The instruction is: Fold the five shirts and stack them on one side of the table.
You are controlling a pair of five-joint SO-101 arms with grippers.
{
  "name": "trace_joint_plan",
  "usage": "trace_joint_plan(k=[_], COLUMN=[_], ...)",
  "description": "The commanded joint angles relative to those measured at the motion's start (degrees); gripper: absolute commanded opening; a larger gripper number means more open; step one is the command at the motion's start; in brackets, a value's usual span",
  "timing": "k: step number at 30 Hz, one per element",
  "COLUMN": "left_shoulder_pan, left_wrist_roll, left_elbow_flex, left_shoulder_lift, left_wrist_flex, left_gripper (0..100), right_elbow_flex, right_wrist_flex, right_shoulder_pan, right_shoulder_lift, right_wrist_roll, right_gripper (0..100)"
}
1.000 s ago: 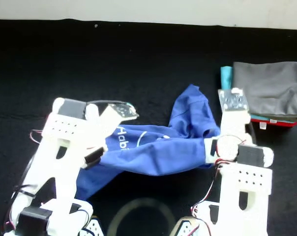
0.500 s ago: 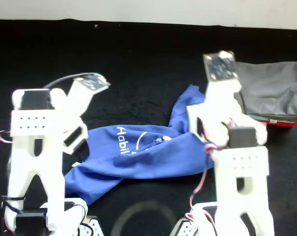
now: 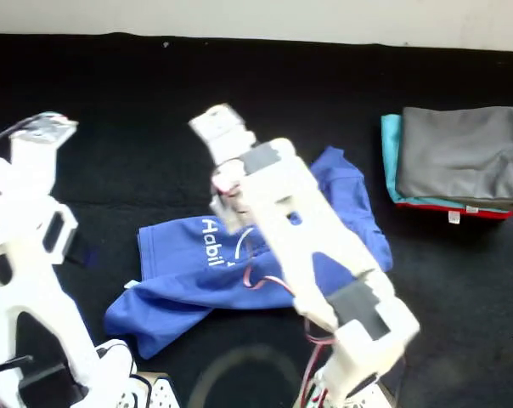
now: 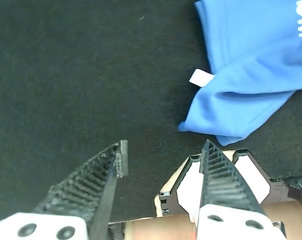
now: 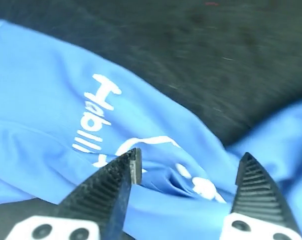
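High view showed the blue shirt (image 3: pixel 188 289) lying crumpled and unfolded near the middle of the black desk (image 3: pixel 155 76). Its white lettering faced up, and one bunched part reached toward the far right. Well apart from it, at the desk's right edge, sat a stack of folded shirts (image 3: pixel 465 153), with a grey one on top, a teal one under it and a red edge at the bottom.

The right arm (image 3: pixel 299 229) stretched diagonally across the blue shirt, covering part of it. In the right wrist view the right gripper (image 5: pixel 188 165) hung above the shirt (image 5: pixel 51 100), right over the lettering. Its two dark ribbed fingers (image 5: pixel 111 185) were spread wide and held nothing.

The left arm (image 3: pixel 27 229) stood at the desk's left side, beside the shirt and off the cloth. In the left wrist view the left gripper (image 4: pixel 164 147) was over bare desk (image 4: pixel 66 75). Its fingers (image 4: pixel 98 175) were likewise spread apart with nothing between them. The shirt's near corner (image 4: pixel 251 65), with a small white label (image 4: pixel 197 77) sticking out at its edge, lay just beyond the fingertips and did not touch them.
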Motion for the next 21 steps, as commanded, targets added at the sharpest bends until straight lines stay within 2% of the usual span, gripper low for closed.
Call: trace_joint_plan(k=[1,8,15,17,20,21], left_shoulder_pan=[-3.6,-7.4,-9.0,-9.2,-9.2,-9.0], left_wrist_roll=[-0.4,-0.5,-0.5,-0.5,-0.5,-0.5], left_elbow_flex=[-1.5,-1.5,-1.5,-1.5,-1.5,-1.5], left_shoulder_lift=[-0.9,-0.9,-0.9,-0.9,-0.9,-0.9], left_wrist_flex=[-0.6,-0.6,-0.6,-0.6,-0.6,-0.6], left_gripper=[23,23,23,23,23,23], right_elbow_flex=[-5.2,-9.6,-15.2,-17.5,-21.0,-21.8], right_wrist_flex=[0.2,0.1,0.0,0.3,0.4,0.5], right_shoulder_pan=[-3.5,-7.8,-5.1,-3.5,-1.1,-0.3], right_shoulder_lift=[5.8,13.1,21.9,24.3,27.0,27.6], right_wrist_roll=[-0.2,0.0,0.0,0.0,-0.1,-0.1], right_gripper=[29.7,29.6,28.3,19.7,0.0,1.9])
